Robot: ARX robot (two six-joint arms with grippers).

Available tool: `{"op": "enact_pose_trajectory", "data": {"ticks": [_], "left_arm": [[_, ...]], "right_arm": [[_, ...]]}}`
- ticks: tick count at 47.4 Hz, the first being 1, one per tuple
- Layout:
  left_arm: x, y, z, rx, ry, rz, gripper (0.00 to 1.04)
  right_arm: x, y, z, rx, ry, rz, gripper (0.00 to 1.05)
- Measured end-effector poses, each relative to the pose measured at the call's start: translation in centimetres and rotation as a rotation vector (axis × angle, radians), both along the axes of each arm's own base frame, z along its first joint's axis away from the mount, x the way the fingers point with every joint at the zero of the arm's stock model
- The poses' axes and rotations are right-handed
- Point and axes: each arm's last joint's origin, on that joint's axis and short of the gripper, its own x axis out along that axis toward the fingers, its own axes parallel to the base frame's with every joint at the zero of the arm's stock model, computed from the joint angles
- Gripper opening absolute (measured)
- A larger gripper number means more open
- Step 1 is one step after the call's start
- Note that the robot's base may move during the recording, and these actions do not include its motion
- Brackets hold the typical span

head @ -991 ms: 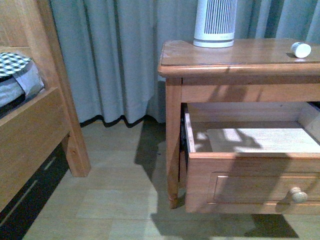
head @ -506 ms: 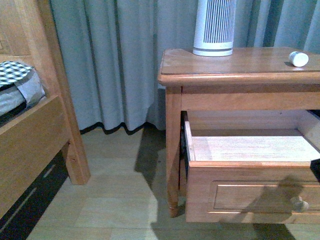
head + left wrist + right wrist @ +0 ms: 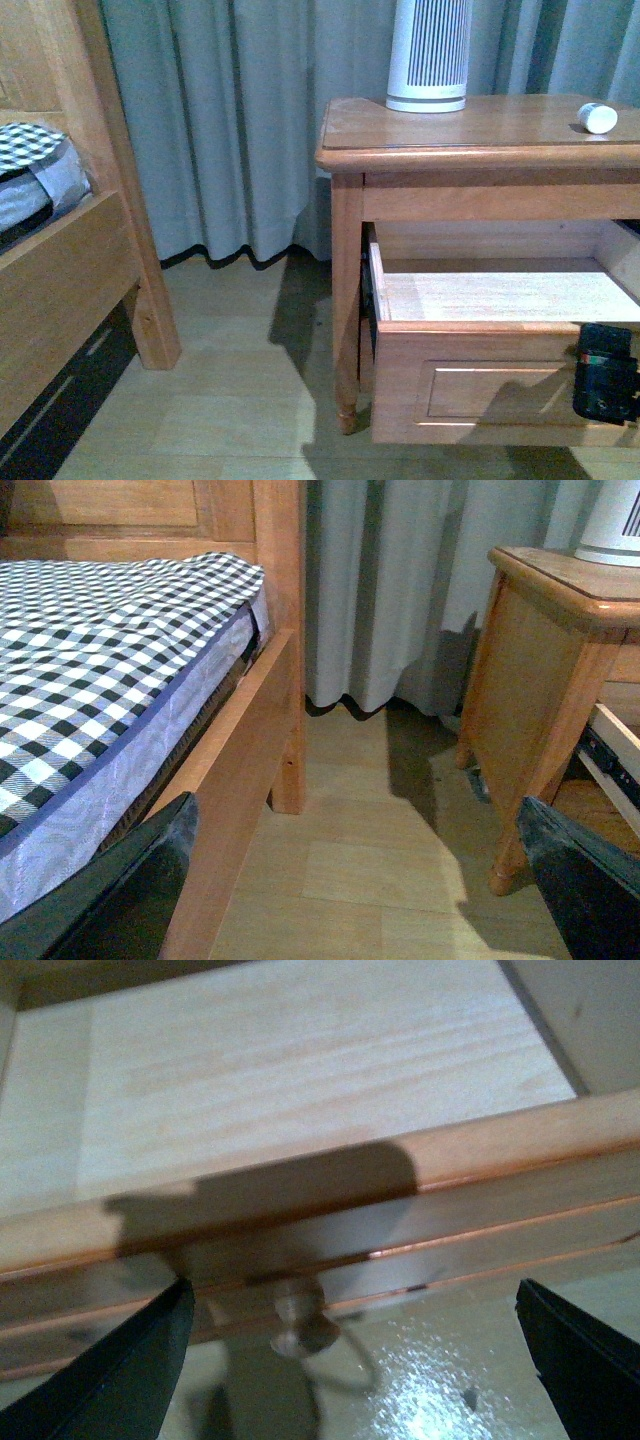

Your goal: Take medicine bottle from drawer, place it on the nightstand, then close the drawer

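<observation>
Nightstand (image 3: pixel 470 125) has the medicine bottle (image 3: pixel 599 117) lying on top, far right. Drawer (image 3: pixel 500 375) is open and empty. Right gripper (image 3: pixel 604 372) has just dropped in front of the knob (image 3: pixel 302 1328), jaws wide. So closing comes next. Left gripper (image 3: pixel 350 880) idle, wide.

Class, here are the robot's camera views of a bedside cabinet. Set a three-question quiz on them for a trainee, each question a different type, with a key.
1. True or false: the medicine bottle lies inside the drawer.
2. Multiple choice: the right gripper is in front of (A) the bed, (B) the drawer front, (C) the curtain.
3. Fill in: the drawer is ____ (open/closed).

Key:
1. False; it lies on top of the nightstand.
2. B; the right wrist view looks down at the knob.
3. Open; its pale inside shows nothing in it.
</observation>
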Motion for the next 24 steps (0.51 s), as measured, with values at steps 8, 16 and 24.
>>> {"op": "enact_pose_trajectory", "data": {"ticks": [8, 16, 24], "left_arm": [[0.0, 0.0, 0.0, 0.000, 0.000, 0.000, 0.98], [0.0, 0.0, 0.0, 0.000, 0.000, 0.000, 0.98], [0.0, 0.0, 0.0, 0.000, 0.000, 0.000, 0.98]], "right_arm": [[3.4, -0.3, -0.6, -0.040, 0.012, -0.006, 0.98], [7.8, -1.2, -0.9, -0.109, -0.010, -0.035, 0.98], [12.5, -2.8, -0.5, -0.171, -0.042, -0.071, 0.98]]}}
